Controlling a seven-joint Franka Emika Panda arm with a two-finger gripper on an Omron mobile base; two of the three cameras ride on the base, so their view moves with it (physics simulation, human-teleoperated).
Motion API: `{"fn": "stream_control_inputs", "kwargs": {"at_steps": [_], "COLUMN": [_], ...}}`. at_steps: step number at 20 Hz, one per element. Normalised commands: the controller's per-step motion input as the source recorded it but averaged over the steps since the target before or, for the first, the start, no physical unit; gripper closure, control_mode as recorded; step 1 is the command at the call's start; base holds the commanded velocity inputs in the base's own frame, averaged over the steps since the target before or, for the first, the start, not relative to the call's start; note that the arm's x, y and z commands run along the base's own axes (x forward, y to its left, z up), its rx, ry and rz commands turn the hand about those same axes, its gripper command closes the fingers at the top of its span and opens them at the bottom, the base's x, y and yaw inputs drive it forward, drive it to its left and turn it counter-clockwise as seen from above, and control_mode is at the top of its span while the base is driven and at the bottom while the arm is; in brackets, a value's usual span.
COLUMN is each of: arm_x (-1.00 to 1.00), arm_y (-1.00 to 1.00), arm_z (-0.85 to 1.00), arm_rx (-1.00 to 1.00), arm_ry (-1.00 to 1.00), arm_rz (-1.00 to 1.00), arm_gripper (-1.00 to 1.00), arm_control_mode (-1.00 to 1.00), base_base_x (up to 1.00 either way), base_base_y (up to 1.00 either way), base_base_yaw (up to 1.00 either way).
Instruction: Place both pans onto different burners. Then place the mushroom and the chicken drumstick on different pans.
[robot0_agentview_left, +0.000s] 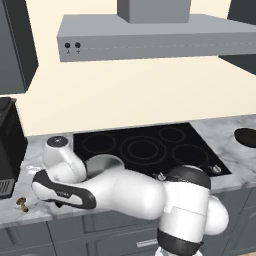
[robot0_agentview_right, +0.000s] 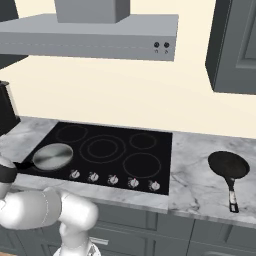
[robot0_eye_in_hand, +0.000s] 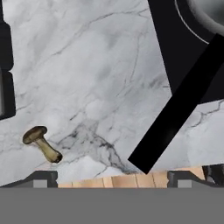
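The end effector (robot0_eye_in_hand: 112, 177) hangs over the marble tabletop (robot0_eye_in_hand: 100, 74) with its jaws spread as wide as they go and nothing between them. Seen from the hand camera, the mushroom (robot0_eye_in_hand: 41, 142) lies on its side well off toward one fingertip, not between the two, so closing now would catch only air; the hand must shift across first. It is small and rounded, and a pinch that lands off-centre could squirt it away, perhaps over the nearby tabletop edge, where wooden floor shows just behind the fingertips. Its long axis runs cap to stem, diagonally across the hand view, with the cap pointing away from the fingertips and outward and the stem end pointing back toward them; a grip across the stem looks safer than one along it. On the far side of the end effector, the silver pan (robot0_agentview_right: 52, 156) sits on a front burner of the cooktop (robot0_agentview_right: 150, 157), and its black handle (robot0_eye_in_hand: 179, 107) juts off the glass over the marble, its free end close to the other fingertip. That handle also lies diagonally, pointing from the pan back toward the hand, and a careless sideways sweep could knock it and turn the pan off its ring. The dark pan (robot0_agentview_right: 228, 165) rests on the tabletop far beyond the cooktop, handle pointing toward the front edge, not yet on a burner. I cannot make out the drumstick.
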Motion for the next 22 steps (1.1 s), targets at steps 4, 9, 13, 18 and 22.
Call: {"fn": "stream_control_inputs", "kwargs": {"at_steps": [4,9,13,18,22], "arm_x": [0.00,0.00,0.00,0.00,0.00], "arm_y": [0.47,0.38,0.02,0.02,0.11], "arm_z": [0.00,-0.08,-0.30,-0.43,-0.57], "arm_rx": [-0.13,-0.11,-0.06,0.00,0.00], "arm_ry": [-0.02,-0.04,-0.04,-0.03,-0.05], "arm_rz": [0.04,0.02,0.07,0.13,0.12], "arm_gripper": [-1.00,-1.00,-1.00,-1.00,-1.00], "arm_control_mode": [-1.00,-1.00,-1.00,-1.00,-1.00], "base_base_x": [0.00,0.00,0.00,0.00,0.00], "base_base_y": [0.00,0.00,0.00,0.00,0.00], "base_base_yaw": [0.00,0.00,0.00,0.00,0.00]}}
